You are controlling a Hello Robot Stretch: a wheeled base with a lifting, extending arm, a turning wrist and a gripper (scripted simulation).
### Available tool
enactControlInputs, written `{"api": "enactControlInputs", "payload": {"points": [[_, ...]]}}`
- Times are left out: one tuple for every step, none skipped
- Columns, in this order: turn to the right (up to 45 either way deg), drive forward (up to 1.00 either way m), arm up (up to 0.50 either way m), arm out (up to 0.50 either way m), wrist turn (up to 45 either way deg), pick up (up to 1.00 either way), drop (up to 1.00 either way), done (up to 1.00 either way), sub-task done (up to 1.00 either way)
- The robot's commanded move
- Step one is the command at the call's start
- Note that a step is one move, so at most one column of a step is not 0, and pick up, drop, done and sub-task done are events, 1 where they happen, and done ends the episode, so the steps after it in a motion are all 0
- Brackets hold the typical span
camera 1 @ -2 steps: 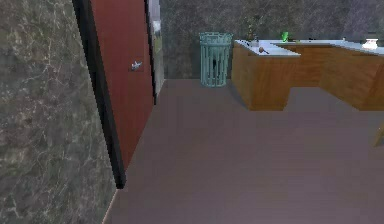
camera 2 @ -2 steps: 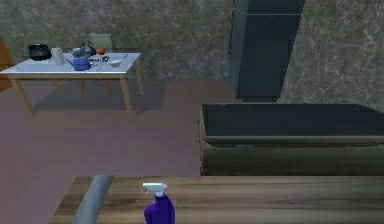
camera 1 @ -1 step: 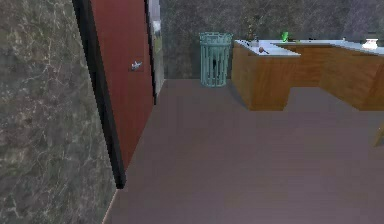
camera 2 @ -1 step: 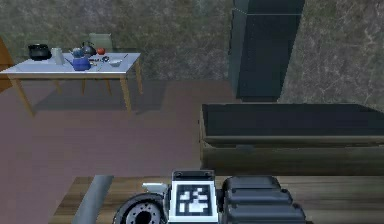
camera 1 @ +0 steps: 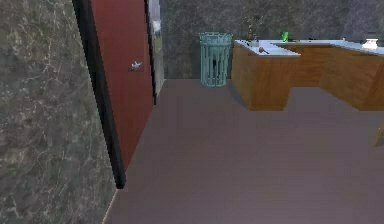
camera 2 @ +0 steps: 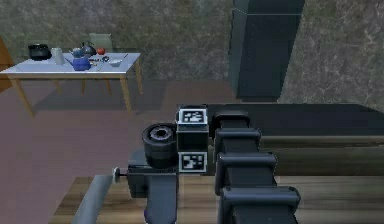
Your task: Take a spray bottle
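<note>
A small green thing (camera 1: 284,37), maybe the spray bottle, is seen on the wooden counter (camera 1: 262,85), far ahead past the bin (camera 1: 215,60); it is too small to be sure. The base is best driven slowly toward it and kept well away from the red door (camera 1: 125,70). The gripper (camera 2: 155,150) is seen near the robot's body, and how its jaws stand cannot be told.

The arm (camera 2: 245,165), a dark segmented bar, lies at the robot's side over a wooden surface (camera 2: 330,188). At its far end sit two white marker squares (camera 2: 192,116). Just beside them the gripper (camera 2: 156,148) hangs above that surface; whether it holds anything cannot be told.
</note>
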Motion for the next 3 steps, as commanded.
{"api": "enactControlInputs", "payload": {"points": [[0.0,0.00,0.00,0.00,45.0,0.00,0.00,0.00,0.00],[0.0,0.00,0.00,0.00,45.0,0.00,0.00,0.00,0.00],[0.0,0.00,0.00,0.00,45.0,0.00,0.00,0.00,0.00]]}}
